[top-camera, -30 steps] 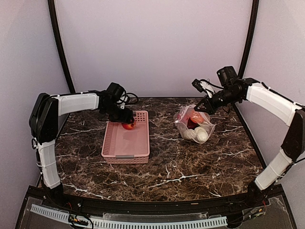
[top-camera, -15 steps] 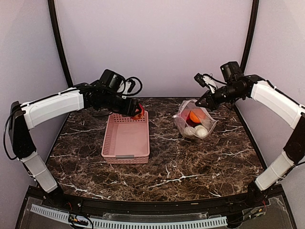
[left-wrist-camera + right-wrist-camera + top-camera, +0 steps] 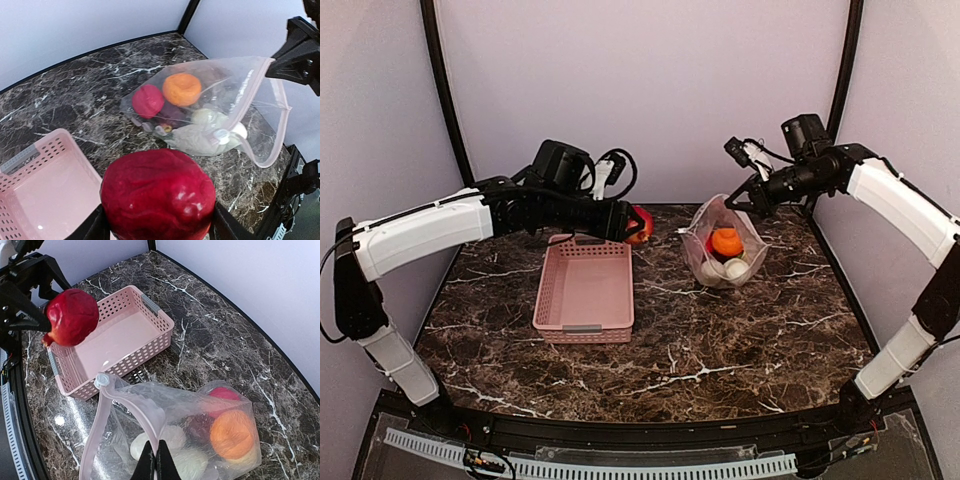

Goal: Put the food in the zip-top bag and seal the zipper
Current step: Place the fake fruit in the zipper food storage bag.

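My left gripper [image 3: 632,226] is shut on a red toy fruit [image 3: 640,225], held in the air past the pink basket's far right corner; the fruit fills the lower middle of the left wrist view [image 3: 157,195]. My right gripper [image 3: 750,200] is shut on the zipper [image 3: 132,407] of the clear zip-top bag [image 3: 722,255] and holds its mouth up and open. The bag [image 3: 200,430] holds an orange piece [image 3: 231,434], a red piece [image 3: 222,395], a dark purple piece and white pieces. In the left wrist view the bag [image 3: 210,115] lies ahead with its mouth to the right.
The pink slotted basket [image 3: 585,290] stands left of centre and shows no pieces inside; it also shows in the right wrist view [image 3: 110,345]. Black frame posts [image 3: 445,100] rise at the back corners.
My left gripper lifted the red fruit out of the basket and carried it right, toward the bag. My right gripper raised the bag's mouth a little higher.
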